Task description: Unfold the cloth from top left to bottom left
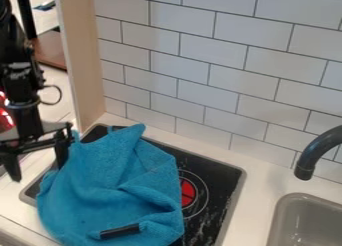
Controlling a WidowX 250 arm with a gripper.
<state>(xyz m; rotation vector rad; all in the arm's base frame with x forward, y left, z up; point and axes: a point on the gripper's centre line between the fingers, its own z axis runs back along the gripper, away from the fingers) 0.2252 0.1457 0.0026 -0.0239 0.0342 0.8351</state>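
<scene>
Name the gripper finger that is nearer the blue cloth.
The finger on the picture's right, at the upper left edge of the cloth; the other finger hangs farther left, clear of it.

arm (20,85) cut off left | faucet (320,147) cut off right | sink (298,201) cut off right, bottom | stove (226,176) partly under cloth (110,190)

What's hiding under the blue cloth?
Under the blue cloth is a black stove top with a red spot peeking out. The covered part can't be seen.
</scene>
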